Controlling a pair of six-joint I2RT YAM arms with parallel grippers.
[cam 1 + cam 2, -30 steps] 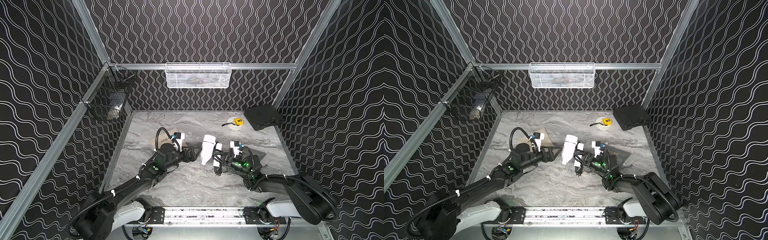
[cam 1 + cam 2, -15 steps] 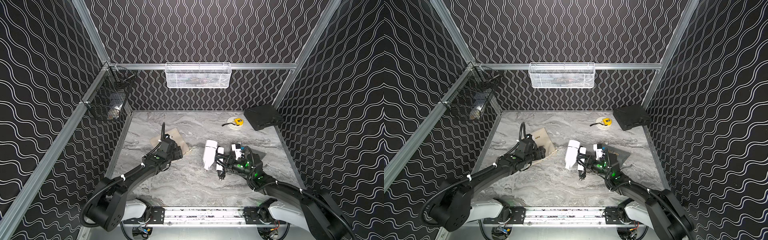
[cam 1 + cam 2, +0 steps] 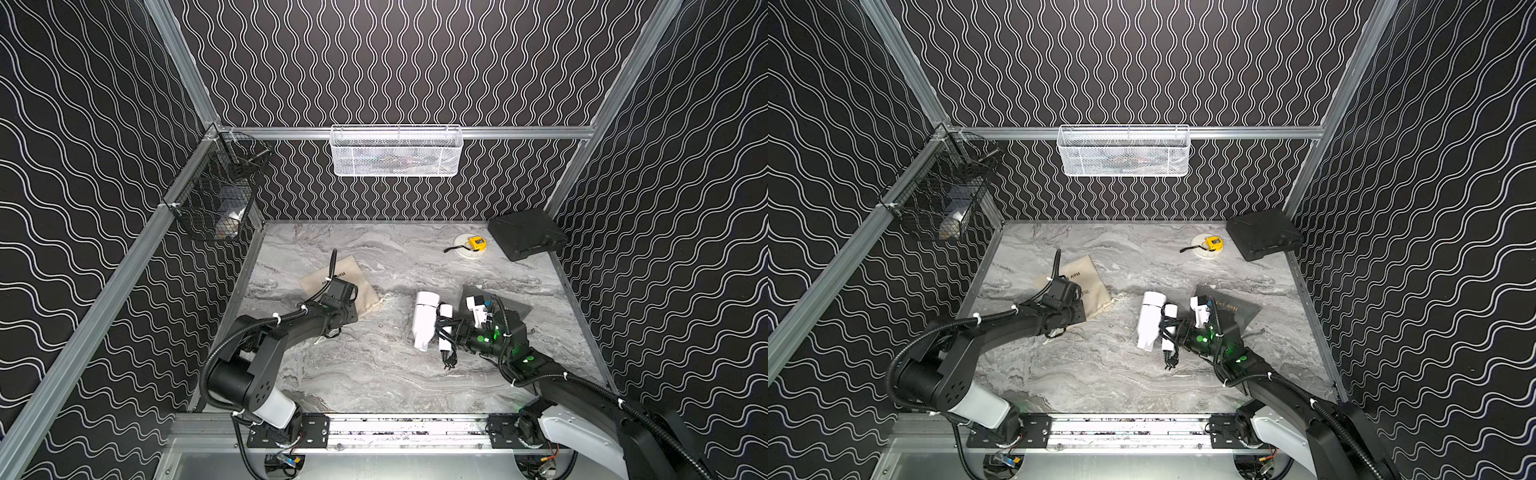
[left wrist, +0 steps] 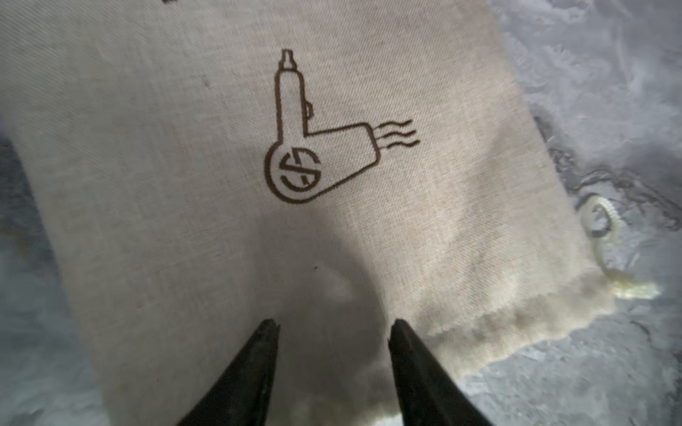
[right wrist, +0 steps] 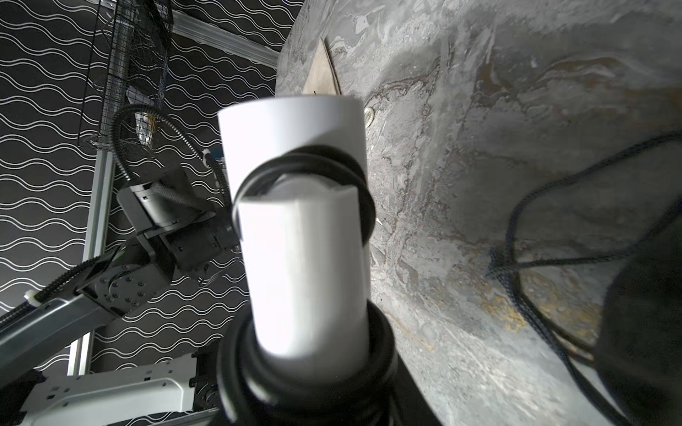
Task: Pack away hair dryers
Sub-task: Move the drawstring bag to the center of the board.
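- In both top views a grey marbled desk (image 3: 374, 374) fills the lower half of the frame, inside black walls with a white wave pattern.
- The white hair dryer (image 3: 424, 320) sits just right of the frame's centre. Its barrel points toward the lower edge and a black cord is wound round its handle.
- The right gripper (image 3: 452, 332) reaches in from the lower right and clamps that cord-wound handle. In the right wrist view the handle juts straight out in front of the camera.
- A dark grey bag (image 3: 513, 309) lies flat under the right arm, just right of the dryer.
- A beige bag (image 3: 353, 270) lies flat left of centre, printed with a line drawing of a dryer (image 4: 321, 144).
- The left gripper (image 4: 332, 324) hangs over the beige bag near its frayed mouth. Its jaws stand partly apart with cloth showing between the tips. Whether they touch the fabric cannot be told.
- A beige drawstring loop (image 4: 601, 221) trails onto the desk beside the mouth.
- A yellow tape measure (image 3: 477, 242) lies untouched at the upper right of the desk.
- No second dryer can be picked out in any view.
- Judged from this, packing is at an early stage. One dryer is in hand but not yet bagged. A bag mouth must be opened, the dryer slid in, and the drawstring likely pulled.
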